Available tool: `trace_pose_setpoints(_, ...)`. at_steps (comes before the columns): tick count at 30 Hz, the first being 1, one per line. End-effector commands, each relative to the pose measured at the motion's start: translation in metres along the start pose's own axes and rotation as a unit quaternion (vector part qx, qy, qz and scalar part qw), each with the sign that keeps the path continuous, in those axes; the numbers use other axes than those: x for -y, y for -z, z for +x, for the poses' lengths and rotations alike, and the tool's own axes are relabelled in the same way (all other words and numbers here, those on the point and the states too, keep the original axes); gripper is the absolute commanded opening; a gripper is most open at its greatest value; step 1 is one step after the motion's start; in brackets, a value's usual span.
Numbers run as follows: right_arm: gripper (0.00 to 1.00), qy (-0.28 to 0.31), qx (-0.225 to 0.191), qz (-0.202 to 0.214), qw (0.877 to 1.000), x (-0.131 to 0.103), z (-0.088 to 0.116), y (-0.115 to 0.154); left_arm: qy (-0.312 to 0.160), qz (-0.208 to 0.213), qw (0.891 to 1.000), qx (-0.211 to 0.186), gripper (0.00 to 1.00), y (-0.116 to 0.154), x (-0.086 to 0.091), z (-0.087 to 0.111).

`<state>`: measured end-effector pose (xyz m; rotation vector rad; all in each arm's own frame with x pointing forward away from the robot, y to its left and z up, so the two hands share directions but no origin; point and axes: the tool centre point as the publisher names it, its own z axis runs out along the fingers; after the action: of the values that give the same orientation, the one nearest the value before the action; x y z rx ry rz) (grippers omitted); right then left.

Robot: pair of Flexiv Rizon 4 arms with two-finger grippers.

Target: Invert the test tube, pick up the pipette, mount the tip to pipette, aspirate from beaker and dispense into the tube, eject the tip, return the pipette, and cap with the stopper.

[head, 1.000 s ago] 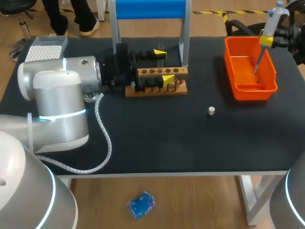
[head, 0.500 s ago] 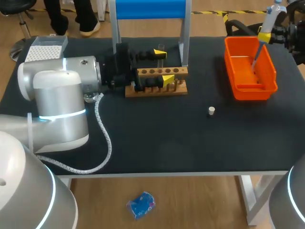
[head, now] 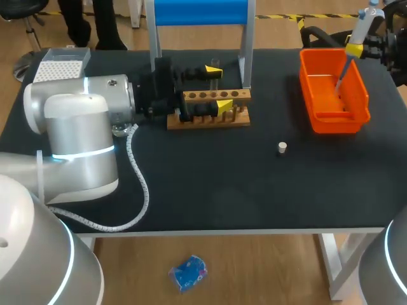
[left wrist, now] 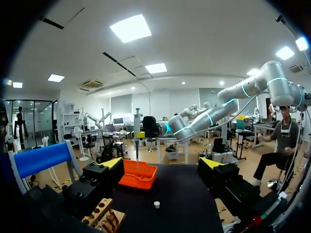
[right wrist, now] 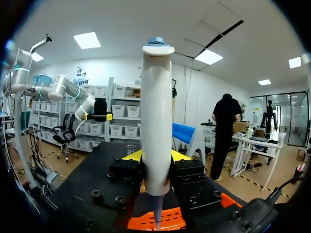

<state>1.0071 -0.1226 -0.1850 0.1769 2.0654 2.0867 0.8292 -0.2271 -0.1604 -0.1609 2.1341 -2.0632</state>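
Clamping the pipette [right wrist: 156, 121] upright between the fingers of the right gripper [right wrist: 155, 158], at the far right of the table [head: 210, 184]. Pointing the pipette's narrow lower end down into the orange bin [head: 359, 95], above its far half. Holding the left gripper [head: 218, 89] spread wide over the wooden test tube rack [head: 210, 117], one yellow tip showing at the rack's far side and one at its near side, grasping nothing. Leaving the white stopper [head: 282, 148] standing alone on the black surface, between rack and bin, well apart from both grippers.
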Motion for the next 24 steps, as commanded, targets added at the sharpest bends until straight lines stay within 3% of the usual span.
trace_pose_setpoints(1,0.0,0.0,-0.001,0.001,1.0,0.0,0.0,0.0,-0.001,0.001,1.0,0.003,1.0,-0.001,-0.001,0.001)
trace_pose_setpoints(4,0.0,0.0,-0.001,0.001,1.0,0.0,0.0,0.0,-0.001,0.001,1.0,0.003,1.0,-0.001,-0.001,0.001)
trace_pose_setpoints(8,0.0,0.0,-0.001,0.001,1.0,0.0,0.0,0.0,-0.041,-0.026,0.999,0.017,1.0,-0.009,0.017,0.002)
trace_pose_setpoints(12,0.0,0.0,-0.001,0.001,1.0,0.0,0.0,0.0,-0.047,-0.045,0.998,0.017,1.0,-0.023,0.035,-0.004)
trace_pose_setpoints(24,0.0,0.0,-0.001,0.001,1.0,0.0,0.0,0.0,0.001,-0.094,0.995,0.036,1.0,-0.097,0.071,-0.033)
